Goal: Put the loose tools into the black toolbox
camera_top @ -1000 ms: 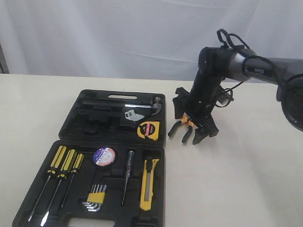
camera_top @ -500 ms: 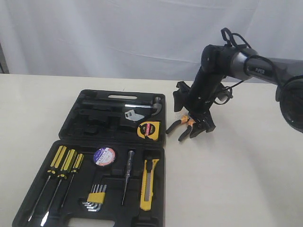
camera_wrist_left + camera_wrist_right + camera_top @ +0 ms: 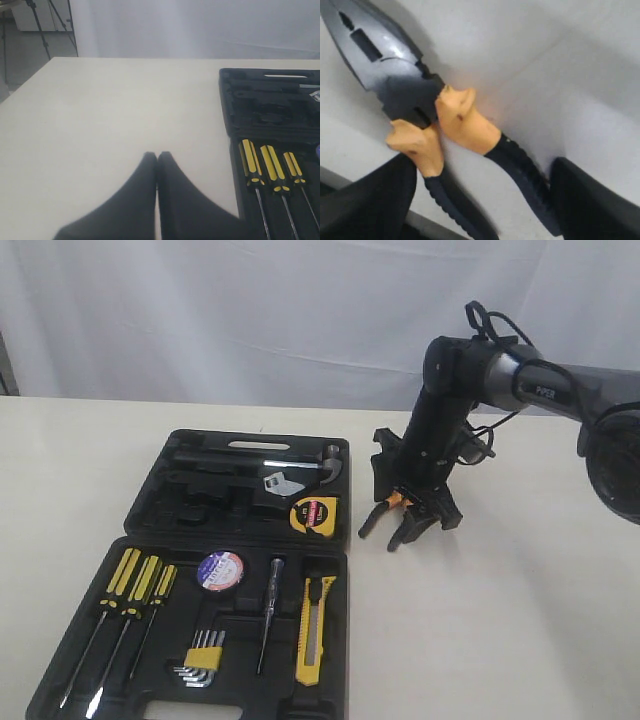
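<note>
— Which step is this?
— Grasping the pliers (image 3: 465, 125), I judge. They lie on the table (image 3: 520, 620) directly under my right gripper (image 3: 412, 505), with the black toolbox (image 3: 165, 490) close beside it.
— And the grip?
— Part spread, fingers (image 3: 365, 205) straddling both handles. I think they're touching. Next I'd squeeze, lift, and carry across into the case.
</note>
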Available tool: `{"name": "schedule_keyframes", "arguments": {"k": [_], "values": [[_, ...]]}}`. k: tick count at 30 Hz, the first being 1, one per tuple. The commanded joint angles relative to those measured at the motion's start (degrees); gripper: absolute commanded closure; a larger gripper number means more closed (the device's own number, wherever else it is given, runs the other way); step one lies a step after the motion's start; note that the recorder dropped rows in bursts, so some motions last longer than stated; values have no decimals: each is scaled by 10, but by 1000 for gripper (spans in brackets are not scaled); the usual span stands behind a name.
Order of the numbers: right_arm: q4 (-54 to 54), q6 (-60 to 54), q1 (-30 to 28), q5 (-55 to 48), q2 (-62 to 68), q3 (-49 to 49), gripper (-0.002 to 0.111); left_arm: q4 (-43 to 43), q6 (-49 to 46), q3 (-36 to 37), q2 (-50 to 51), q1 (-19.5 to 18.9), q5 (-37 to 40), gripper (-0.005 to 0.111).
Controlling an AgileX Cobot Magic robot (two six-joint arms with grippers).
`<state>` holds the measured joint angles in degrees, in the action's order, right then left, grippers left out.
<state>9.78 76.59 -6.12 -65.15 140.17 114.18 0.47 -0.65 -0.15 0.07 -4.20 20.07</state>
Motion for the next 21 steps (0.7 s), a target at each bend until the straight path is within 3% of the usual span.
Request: {"name": "schedule_keyframes", "arguments": {"k": [1,10,16,21], "values": [[-15,4,2,3,22,-9,80,-5,2,1,-1,3,-5,107],[12,54,2,5,15,-9,108,-5,2,1,-1,3,-5,107],[-42,66,10,40,-30,-9,109,-5,2,1,-1,3,-5,107],[-71,116,20,1,-83,-9,109,-5,2,1,-1,3,-5,107]]}}
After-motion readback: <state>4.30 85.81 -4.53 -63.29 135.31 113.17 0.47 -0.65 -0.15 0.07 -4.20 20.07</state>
